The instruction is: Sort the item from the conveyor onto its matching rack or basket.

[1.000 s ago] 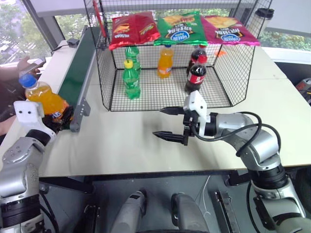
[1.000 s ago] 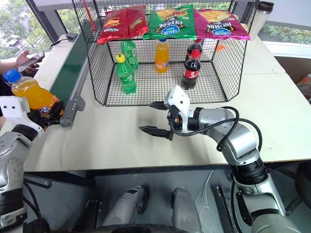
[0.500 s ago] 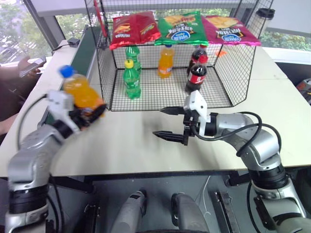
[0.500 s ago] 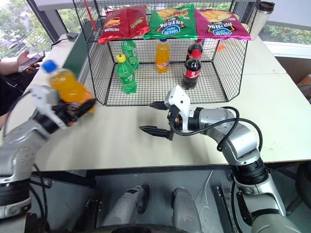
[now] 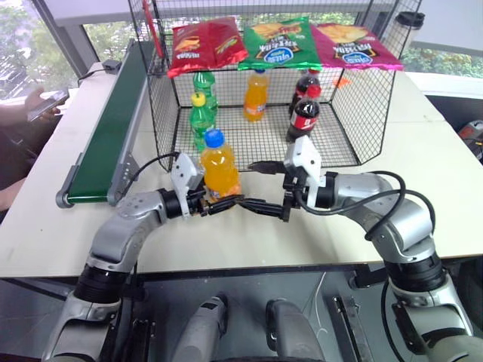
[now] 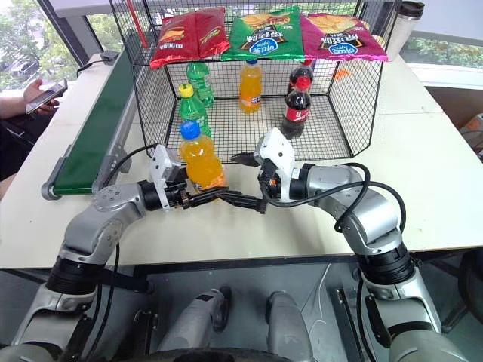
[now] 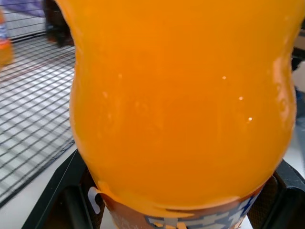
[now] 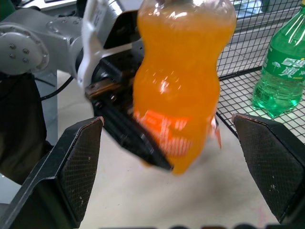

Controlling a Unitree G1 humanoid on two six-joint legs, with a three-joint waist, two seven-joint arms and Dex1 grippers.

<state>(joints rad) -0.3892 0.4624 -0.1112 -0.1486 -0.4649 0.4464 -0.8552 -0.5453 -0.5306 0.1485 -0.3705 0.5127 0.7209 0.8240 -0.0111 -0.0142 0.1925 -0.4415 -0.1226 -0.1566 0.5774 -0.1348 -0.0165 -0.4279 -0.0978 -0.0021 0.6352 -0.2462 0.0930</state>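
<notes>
The item, an orange soda bottle with a blue cap, stands upright above the table, just in front of the cage. My left gripper is shut on its labelled lower part, with a black finger on each side. My right gripper is open and points left. The bottle sits a little ahead of its two pads. The green conveyor runs along the left side with nothing on it. The black wire cage stands behind, open toward me.
Inside the cage stand green soda bottles, another orange bottle and cola bottles. Chip bags lie on its top. A person's hand with a phone is at the far left. A tumbler stands back right.
My left arm has swung right from beside the conveyor, carrying the orange bottle to the front of the cage, close to the right gripper. The right arm has not moved.
</notes>
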